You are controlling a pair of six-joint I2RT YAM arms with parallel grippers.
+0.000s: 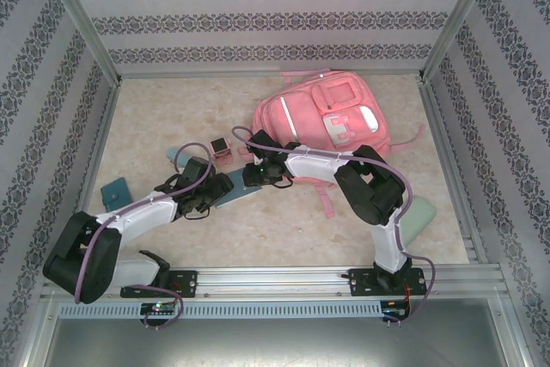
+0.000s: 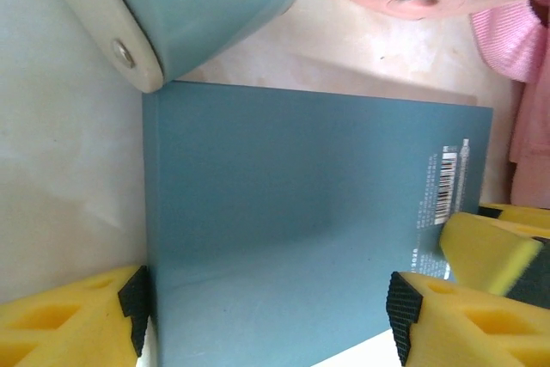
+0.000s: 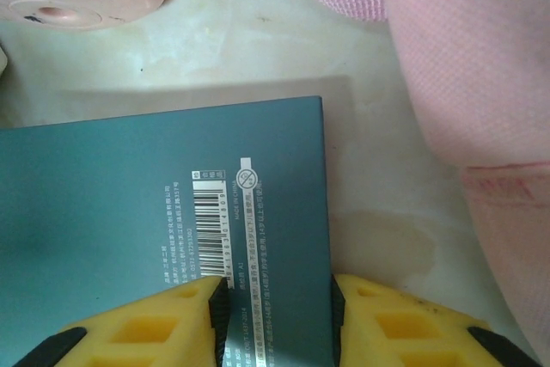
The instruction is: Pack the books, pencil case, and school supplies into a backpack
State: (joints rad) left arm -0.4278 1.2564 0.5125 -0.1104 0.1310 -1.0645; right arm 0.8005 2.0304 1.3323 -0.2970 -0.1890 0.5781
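The thin, flat, grey-teal paperback book (image 2: 292, 212) lies face-down on the pale marbled table (image 1: 284, 238), near the middle. It is at about 7 o'clock from the large pink fabric backpack (image 1: 331, 118) and close to it but not inside. Its cover is plain and matte, with one colour all over. The only marking is a block of small white print and a white barcode (image 3: 210, 212) beside one short edge. Its corners look square and its edges straight.

The left gripper (image 2: 268, 307) stands astride the book with its jaws wide apart. One black pad is right at the short edge opposite the barcode, and the other is over the cover near the barcode end. Whether either pad presses the book I cannot tell.

The right gripper (image 3: 278, 307) is at the barcode end with its jaws partly apart. One pad is over the printed cover and the other is just off the book's edge, with a narrow strip of cover between them.

A small, shiny, pinkish-brown cube-like box (image 1: 221, 148) stands at about 11 o'clock from the book, near it.
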